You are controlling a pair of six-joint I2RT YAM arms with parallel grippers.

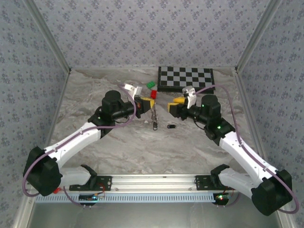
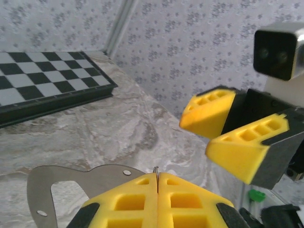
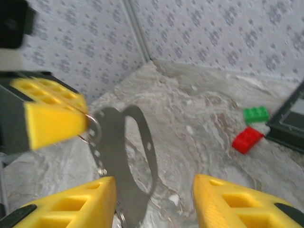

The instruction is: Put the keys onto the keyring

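Left gripper: you have its yellow fingers pressed flat together, pinching the keyring; it hangs above the middle of the tabletop.
Keyring: thin silvery wire loop, nipped at the tip of the left fingers. In your left wrist view a sliver of wire pokes up from the seam between the pads.
Metal plate: flat grey tag with a long oval cut-out and small holes. It hangs at the keyring, below the left fingers.
Right gripper: your fingers here stand apart with nothing between them. It faces the left gripper, close to it but not touching.
Key: one small black-headed key lying on the tabletop just below the right gripper in your top view, beside the lower end of the hanging plate. It is off the keyring.
Red block: on the tabletop, next to the green block.
Chessboard: lying flat at the far edge, just beside the two blocks.
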